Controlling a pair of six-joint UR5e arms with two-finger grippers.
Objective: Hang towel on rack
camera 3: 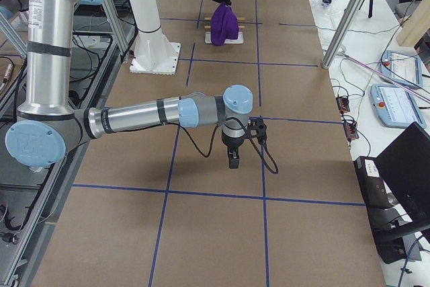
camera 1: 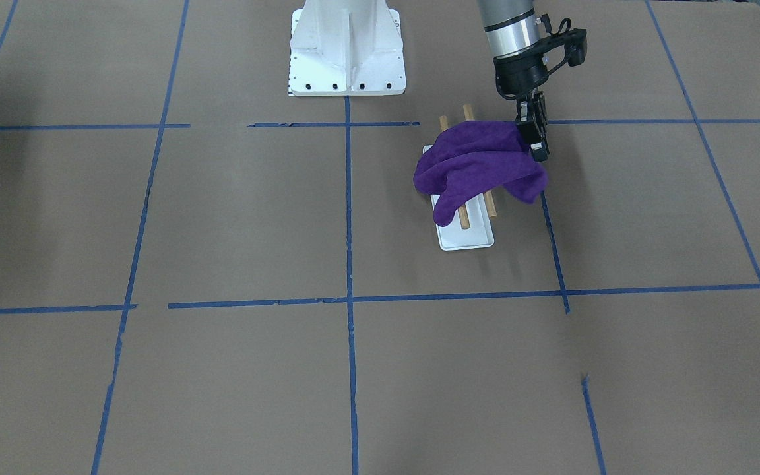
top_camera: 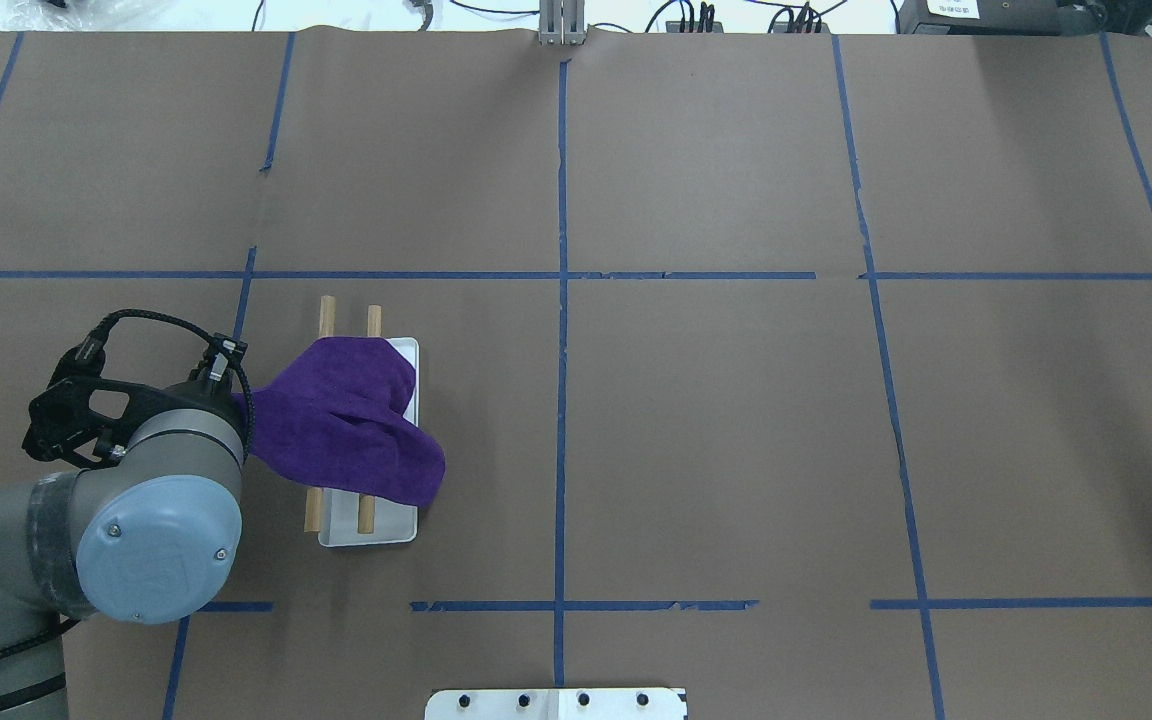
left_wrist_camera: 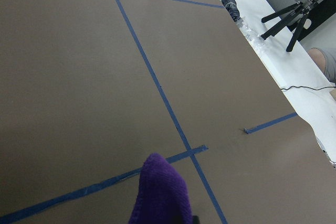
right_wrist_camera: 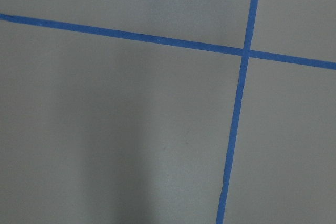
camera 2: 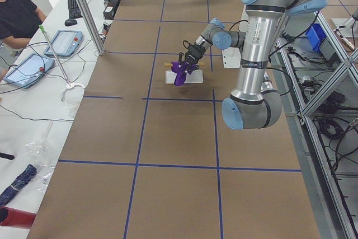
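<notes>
A purple towel (camera 1: 479, 165) lies draped across the two wooden dowels (camera 1: 464, 218) of the rack, whose white tray base (camera 1: 466, 239) sits on the brown table. In the overhead view the towel (top_camera: 346, 420) covers the middle of the rack (top_camera: 376, 530), with dowel ends (top_camera: 327, 315) sticking out. My left gripper (camera 1: 537, 142) is shut on the towel's edge, just beside the rack. The left wrist view shows a purple fold (left_wrist_camera: 160, 192) at its bottom edge. My right gripper (camera 3: 233, 160) hangs high over bare table, far from the rack. I cannot tell whether it is open or shut.
The white bolted robot pedestal (camera 1: 347, 53) stands close behind the rack. Blue tape lines (camera 1: 348, 300) divide the brown table into squares. An operator's desk with tablets (camera 2: 61, 43) lies off the table's far side.
</notes>
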